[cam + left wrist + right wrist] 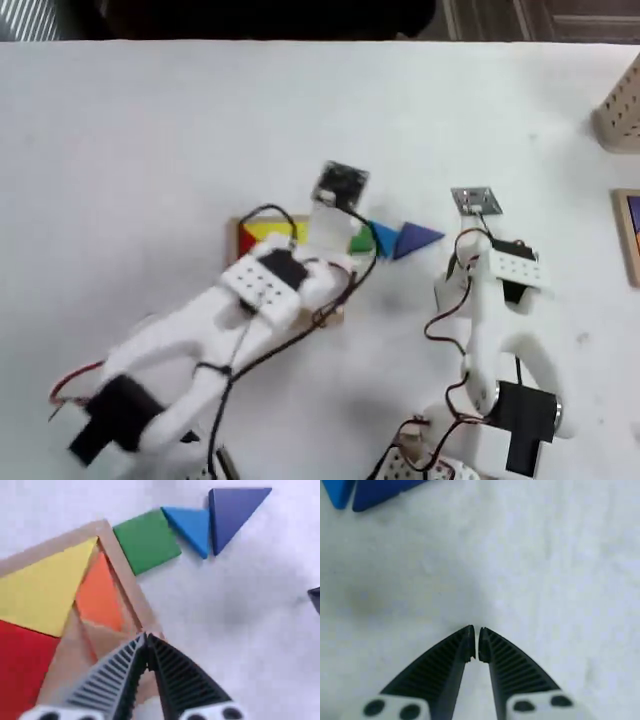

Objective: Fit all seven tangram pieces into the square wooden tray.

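Starting at your left gripper (147, 639), read it as clenched and empty: the jaws are pressed together with nothing between them, and the tips sit over the right rim of the wooden tray (120, 565); whether they touch the wood you cannot tell. Inside the tray, just left of those tips, the orange triangle (97, 597) lies against the rim, with the yellow triangle (45, 592) beside it and the red piece (22, 665) on its near side. Some bare tray floor shows between the orange triangle and your tips. Outside, the green square (146, 540) rests against the tray's right rim at the far corner, the light blue triangle (190, 525) touches it on the right, and the dark blue triangle (232, 510) sits just right of that. Your right gripper (475, 632) is also closed on nothing, poised over bare table (545, 555) near the dark blue triangle but apart from it. You seem to be between placements, roughly halfway through, with three pieces seated and three waiting. The green square looks like the natural next pick: you would need to open the left jaws, move to the far right past the rim, and grip the square by its free edges without nudging the tray or the triangle leaning on it.
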